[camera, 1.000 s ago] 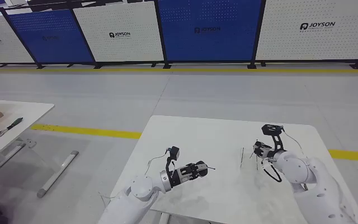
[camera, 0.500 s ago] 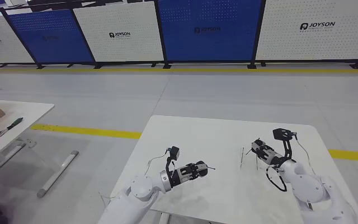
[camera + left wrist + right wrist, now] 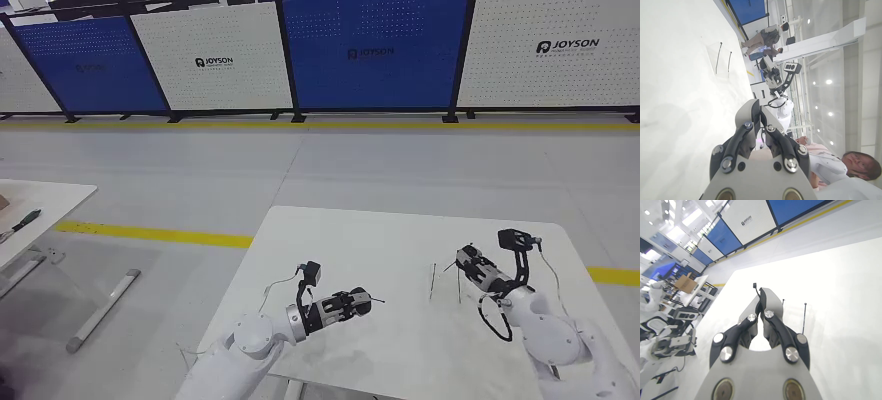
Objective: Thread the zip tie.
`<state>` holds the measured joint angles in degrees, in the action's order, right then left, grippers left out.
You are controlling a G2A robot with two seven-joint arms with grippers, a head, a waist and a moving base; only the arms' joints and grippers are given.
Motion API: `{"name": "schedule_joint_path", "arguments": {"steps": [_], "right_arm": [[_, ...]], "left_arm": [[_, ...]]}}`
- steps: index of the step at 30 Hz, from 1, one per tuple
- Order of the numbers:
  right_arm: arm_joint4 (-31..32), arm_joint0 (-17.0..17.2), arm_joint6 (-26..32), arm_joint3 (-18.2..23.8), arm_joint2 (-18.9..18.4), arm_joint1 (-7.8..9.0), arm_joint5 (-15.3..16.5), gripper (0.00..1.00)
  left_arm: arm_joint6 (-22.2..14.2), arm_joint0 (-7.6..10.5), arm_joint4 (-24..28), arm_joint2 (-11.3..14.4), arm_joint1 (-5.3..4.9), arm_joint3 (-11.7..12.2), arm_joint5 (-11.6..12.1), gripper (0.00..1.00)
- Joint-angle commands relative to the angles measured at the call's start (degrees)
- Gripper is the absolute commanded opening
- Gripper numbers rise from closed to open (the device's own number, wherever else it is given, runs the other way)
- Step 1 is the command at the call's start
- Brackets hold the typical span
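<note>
I see free passage over white worktop (image 3: 390, 250) between arms. In way near right gripper (image 3: 760, 294): two loose black zip ties (image 3: 718, 56) on clear plastic sheet (image 3: 723, 64). From its pinched fingers juts thin black zip tie (image 3: 755, 287).

White arms (image 3: 250, 338) carry grey hands (image 3: 760, 294) on black links (image 3: 780, 326) (silver screws (image 3: 769, 314)).

Thin black zip tie (image 3: 755, 288) mostly hidden between closed pads of the right gripper (image 3: 761, 292), loose black zip tie (image 3: 783, 300) cut off behind one finger, thin black zip tie pinched by the left gripper (image 3: 364, 298) just jutting from its fingers
</note>
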<state>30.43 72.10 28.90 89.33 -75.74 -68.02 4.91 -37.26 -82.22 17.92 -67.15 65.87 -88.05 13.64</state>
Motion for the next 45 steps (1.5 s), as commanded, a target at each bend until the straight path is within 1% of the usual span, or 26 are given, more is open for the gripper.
{"name": "schedule_joint_path", "arguments": {"steps": [1,3,5,17,18,20,22,25,26,27,28,45], "right_arm": [[-1.2,1.9,-0.2,2.3,-1.2,0.21,0.7,0.00],[-1.4,4.9,0.0,5.8,-2.3,0.51,1.8,0.00],[-0.8,6.7,0.3,7.7,-3.1,0.73,2.0,0.00],[-0.8,6.7,0.3,7.7,-3.1,0.73,2.0,0.00],[-0.8,6.7,0.3,7.7,-3.1,0.73,2.0,0.00],[-0.8,6.7,0.3,7.7,-3.1,0.73,2.0,0.00],[-0.8,6.7,0.3,7.7,-3.1,0.73,2.0,0.00],[-0.8,6.7,0.3,7.7,-3.1,0.73,2.0,0.00],[-0.8,6.7,0.3,7.7,-3.1,0.73,2.0,0.00],[-0.8,6.7,0.3,7.7,-3.1,0.73,2.0,0.00],[-0.8,6.7,0.3,7.7,-3.1,0.73,2.0,0.00],[-0.8,6.7,0.3,7.7,-3.1,0.73,2.0,0.00]], "left_arm": [[0.0,0.00,0.0,0.0,0.00,0.0,0.0,0.00],[0.0,0.00,0.0,0.0,0.00,0.0,0.0,0.00],[0.0,0.00,0.0,0.0,0.00,0.0,0.0,0.00],[0.2,0.04,-0.1,0.0,0.00,-0.1,0.0,0.00],[1.0,0.17,-0.7,0.2,0.04,-0.4,-0.1,0.00],[4.0,0.50,-2.4,1.1,0.24,-1.3,-0.1,0.00],[6.5,0.86,-4.1,2.9,0.58,-2.1,-0.6,0.00],[13.3,2.12,-10.2,6.0,1.24,-2.4,-2.3,0.00],[16.8,2.58,-12.5,7.1,1.56,-2.2,-3.1,0.00],[19.1,2.75,-13.2,8.1,1.85,-2.1,-3.5,0.00],[19.8,2.79,-12.8,8.7,2.03,-2.0,-3.5,0.00],[19.8,2.79,-12.8,8.7,2.03,-2.0,-3.5,0.00]]}}
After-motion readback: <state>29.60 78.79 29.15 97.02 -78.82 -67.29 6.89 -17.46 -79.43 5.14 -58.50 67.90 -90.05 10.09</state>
